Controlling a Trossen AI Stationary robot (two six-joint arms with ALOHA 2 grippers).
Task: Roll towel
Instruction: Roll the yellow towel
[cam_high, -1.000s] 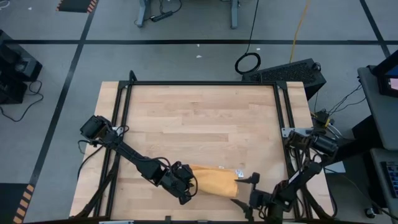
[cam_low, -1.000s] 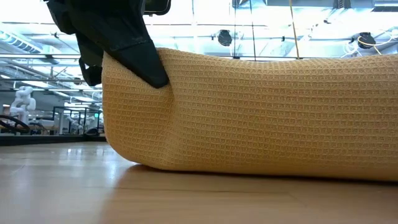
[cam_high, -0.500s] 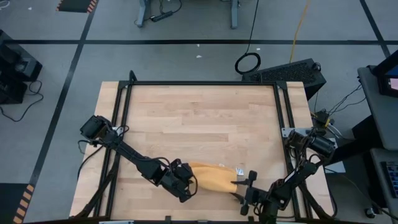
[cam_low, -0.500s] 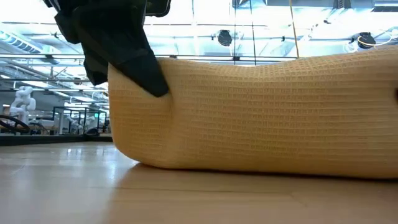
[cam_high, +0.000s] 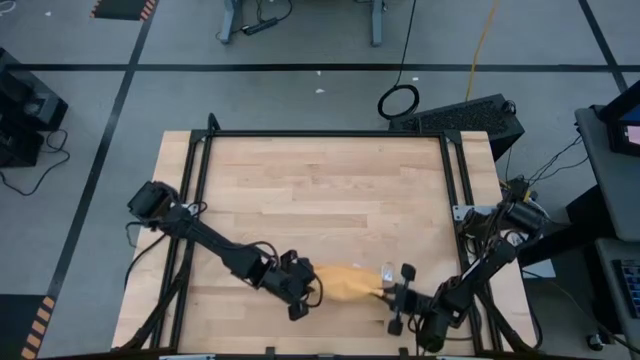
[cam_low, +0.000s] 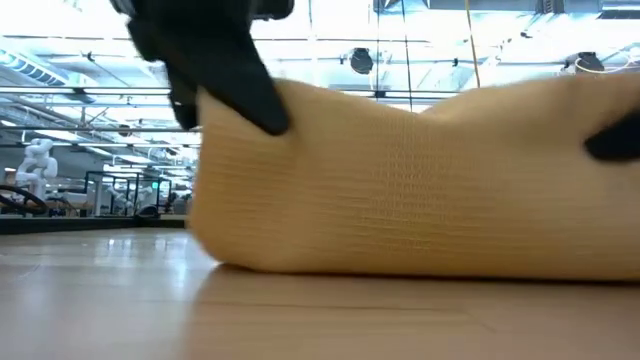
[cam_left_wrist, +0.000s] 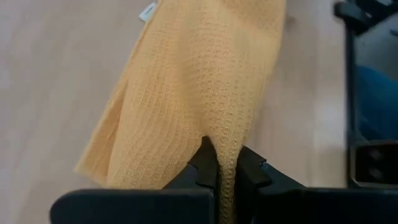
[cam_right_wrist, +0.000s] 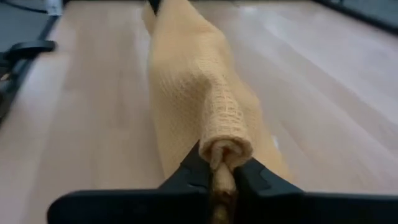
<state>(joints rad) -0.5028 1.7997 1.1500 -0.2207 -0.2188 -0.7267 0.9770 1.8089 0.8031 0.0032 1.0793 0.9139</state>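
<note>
The towel is a mustard-yellow roll lying along the table's near edge, its underside on the wood. A small white tag shows near its right end. My left gripper is at the roll's left end, shut on it. At the right end, my right gripper is shut on it. In the low view the roll fills the picture, with a dark finger at each upper corner. My left gripper pinches the towel's left end between its two fingers, where the cloth narrows into a ridge of folded layers. The fingers come slanting from the table's left, along the roll. The roll's underside lies on the table. My right gripper pinches the towel's rolled right end between its two fingers; the wound layers show just above the fingertips. The fingers come nearly level from the table's right, along the roll. The roll runs away from them on the table.
A black frame rail runs around the wooden table top, whose far half is bare wood. The table's near edge lies close behind both grippers. A white mannequin-like figure stands in the room beyond.
My right gripper has gone toward the table's left, up to the towel's right end, and has shut on it. My left gripper has shifted slightly toward the right, still shut. The roll is now shorter and bunched between the two.
</note>
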